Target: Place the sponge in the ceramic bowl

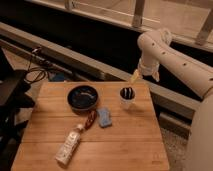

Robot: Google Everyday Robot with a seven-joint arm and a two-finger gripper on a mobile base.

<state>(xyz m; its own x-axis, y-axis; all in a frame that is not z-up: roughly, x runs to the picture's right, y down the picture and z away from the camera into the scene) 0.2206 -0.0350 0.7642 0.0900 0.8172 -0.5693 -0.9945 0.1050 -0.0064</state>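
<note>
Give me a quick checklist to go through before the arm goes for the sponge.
1. Sponge lies flat on the table, nothing on it: ok.
2. Ceramic bowl upright, opening unobstructed: ok.
3. Gripper over the sponge: not ok; it hangs above the table's far edge, near the white cup.
4. Gap between sponge and the reddish-brown object beside it: cannot tell; they lie very close.
5. White cup out of the descent path: cannot tell; it stands between gripper and sponge, so probably steer around it.
6. Bottle away from the sponge: ok.

White rounded arm [167, 46], dark round holes [172, 59], pale pincer [145, 75] at its end
</note>
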